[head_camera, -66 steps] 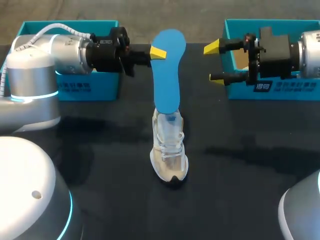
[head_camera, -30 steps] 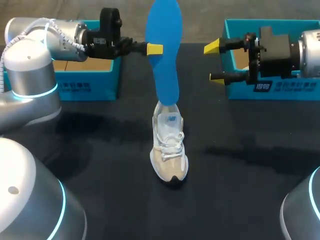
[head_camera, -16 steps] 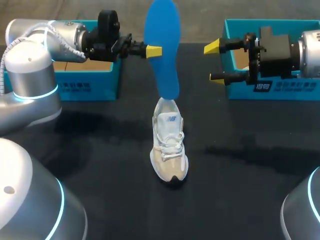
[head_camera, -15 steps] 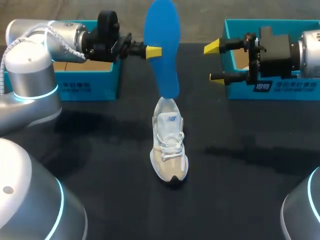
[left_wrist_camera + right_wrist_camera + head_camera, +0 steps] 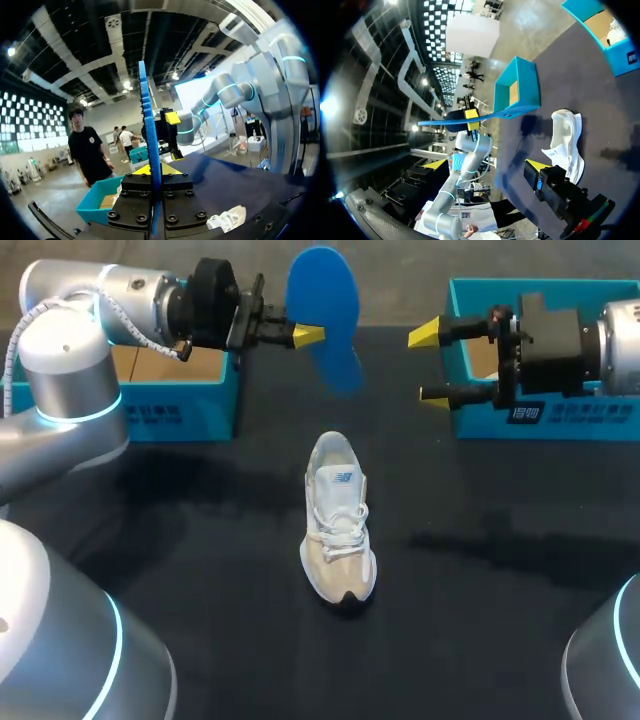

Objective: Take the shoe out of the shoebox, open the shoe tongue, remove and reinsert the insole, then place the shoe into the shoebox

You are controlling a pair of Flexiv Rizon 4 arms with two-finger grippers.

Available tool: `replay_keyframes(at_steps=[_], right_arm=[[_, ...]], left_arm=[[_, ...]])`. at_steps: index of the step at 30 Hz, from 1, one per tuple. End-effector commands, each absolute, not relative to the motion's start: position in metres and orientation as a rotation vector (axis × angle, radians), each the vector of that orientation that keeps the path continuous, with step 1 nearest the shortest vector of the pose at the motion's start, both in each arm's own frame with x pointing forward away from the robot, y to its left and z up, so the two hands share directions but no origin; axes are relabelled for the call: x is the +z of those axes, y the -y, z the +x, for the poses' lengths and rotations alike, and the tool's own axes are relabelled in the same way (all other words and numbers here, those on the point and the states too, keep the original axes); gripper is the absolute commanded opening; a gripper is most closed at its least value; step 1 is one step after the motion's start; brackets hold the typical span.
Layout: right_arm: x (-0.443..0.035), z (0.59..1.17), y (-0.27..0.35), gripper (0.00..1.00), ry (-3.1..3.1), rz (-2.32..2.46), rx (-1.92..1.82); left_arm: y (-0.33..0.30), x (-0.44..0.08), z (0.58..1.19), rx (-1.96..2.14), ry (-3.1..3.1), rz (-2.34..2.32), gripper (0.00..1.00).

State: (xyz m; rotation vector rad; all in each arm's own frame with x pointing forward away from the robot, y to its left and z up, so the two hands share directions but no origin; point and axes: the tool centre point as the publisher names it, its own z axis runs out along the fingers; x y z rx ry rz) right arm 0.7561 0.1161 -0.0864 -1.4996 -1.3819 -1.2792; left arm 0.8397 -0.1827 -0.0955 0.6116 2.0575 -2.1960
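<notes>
Here the shoe (image 5: 338, 530) lay on the desk (image 5: 200, 540), toe pointing nearward. The left end effector (image 5: 305, 335) clamped the insole (image 5: 325, 310) aloft; the right end effector (image 5: 428, 366) gaped wide.

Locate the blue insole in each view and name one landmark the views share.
Head view: the insole, held up by the left gripper, beyond the shoe.
Left wrist view: edge-on between its own fingers.
Right wrist view: a thin strip before the shoebox.
Shared landmark: the shoe.
</notes>
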Motion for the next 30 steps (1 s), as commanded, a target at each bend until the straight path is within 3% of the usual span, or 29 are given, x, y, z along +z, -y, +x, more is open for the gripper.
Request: replay_keyframes(at_steps=[1, 15, 30], right_arm=[[-0.087, 0.7569, -0.1186, 1.0, 1.382, -1.502, -1.28], [-0.087, 0.7569, -0.1186, 1.0, 1.382, -1.502, -1.28], [-0.087, 0.7569, -0.1186, 1.0, 1.382, -1.502, -1.28]], left_arm=[[0.1837, -0.0974, 0.8419, -1.642, -1.355, 1.221, 0.0], [0.1837, -0.0974, 0.8419, -1.642, -1.355, 1.221, 0.0], [0.1857, -0.1052, 0.8401, -1.221, -1.086, 1.355, 0.0]])
